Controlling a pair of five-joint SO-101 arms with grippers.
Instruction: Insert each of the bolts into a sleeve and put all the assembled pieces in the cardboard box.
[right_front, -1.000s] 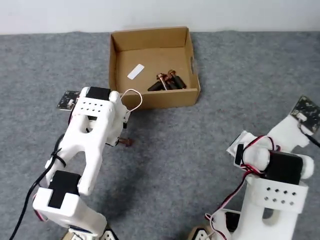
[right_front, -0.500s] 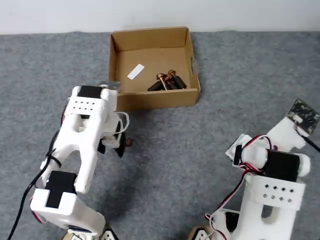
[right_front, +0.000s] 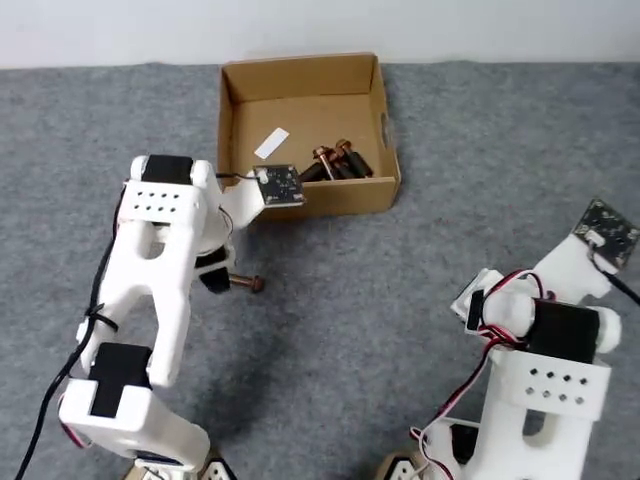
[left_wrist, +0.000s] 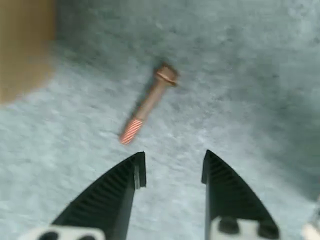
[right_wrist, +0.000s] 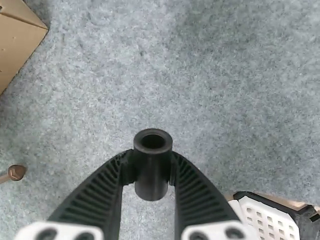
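My left wrist view shows the left gripper (left_wrist: 173, 160) with its jaws about half open and nothing between them. The loose bolt (left_wrist: 150, 102) lies flat on the grey carpet (left_wrist: 240, 75) just ahead of the fingertips, not touching them.

The right wrist view shows the right gripper (right_wrist: 150, 167) clamped on a black sleeve (right_wrist: 152, 160), with the bore facing the camera.

The high view adds the cardboard box (right_front: 330, 197), which holds assembled pieces (right_front: 335, 160). The left arm (right_front: 160, 260) is bent over the bolt just in front of the box. The right arm (right_front: 545, 370) is folded, well apart from the box.
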